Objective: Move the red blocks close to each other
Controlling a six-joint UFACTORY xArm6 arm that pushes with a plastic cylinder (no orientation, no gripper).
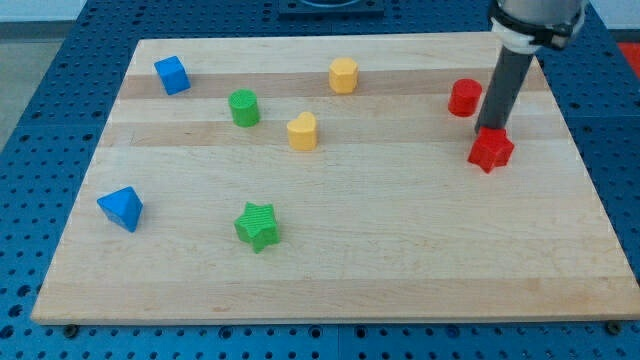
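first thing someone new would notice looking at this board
The dark rod dominates the view's upper right, with my tip right at the top edge of the red star block. Just up and to the view's left of it sits the other red block, close but apart. Next the eye drifts to the scattered colours at the view's left, such as the green star block and the blue block near the view's bottom left.

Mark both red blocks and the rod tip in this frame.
red star-shaped block (491, 151), camera view, on its top face.
red cylinder-like block (464, 97), camera view, on its front side.
my tip (490, 131), camera view, rod's very end, at the star's top edge.
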